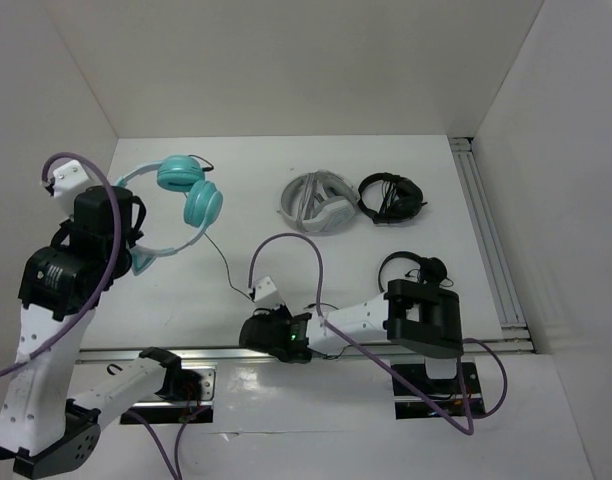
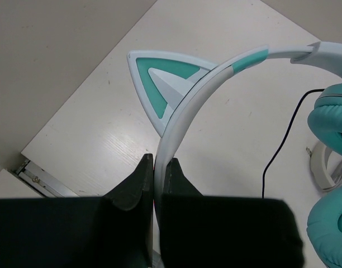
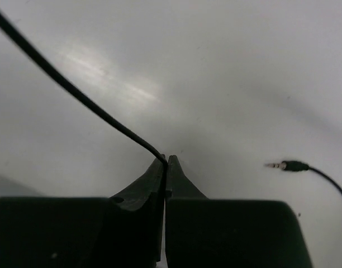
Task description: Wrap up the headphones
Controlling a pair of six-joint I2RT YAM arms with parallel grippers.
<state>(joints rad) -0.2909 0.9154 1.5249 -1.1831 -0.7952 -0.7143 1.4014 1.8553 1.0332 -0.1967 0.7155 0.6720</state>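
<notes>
White tabletop [image 1: 248,160], walled in white on three sides; my holdings and the rest, left to right:

1. My left pincer [image 2: 158,163], clenched on the pale headband [image 2: 185,103] of the headphones [image 1: 186,195], just below one teal cat ear [image 2: 160,78]. The headphones are at the far left of the table, their teal cups turned toward the middle
2. Thin black cable [image 1: 224,262], running from the cups toward the near centre
3. My right pincer [image 3: 165,161], low at the near centre, clenched on that cable; the plug [image 3: 287,165] lies loose on the surface to the right of my fingers
4. Grey-white headphones [image 1: 316,203], far centre
5. Black headphones [image 1: 391,195], just beside the grey-white pair on its right
</notes>
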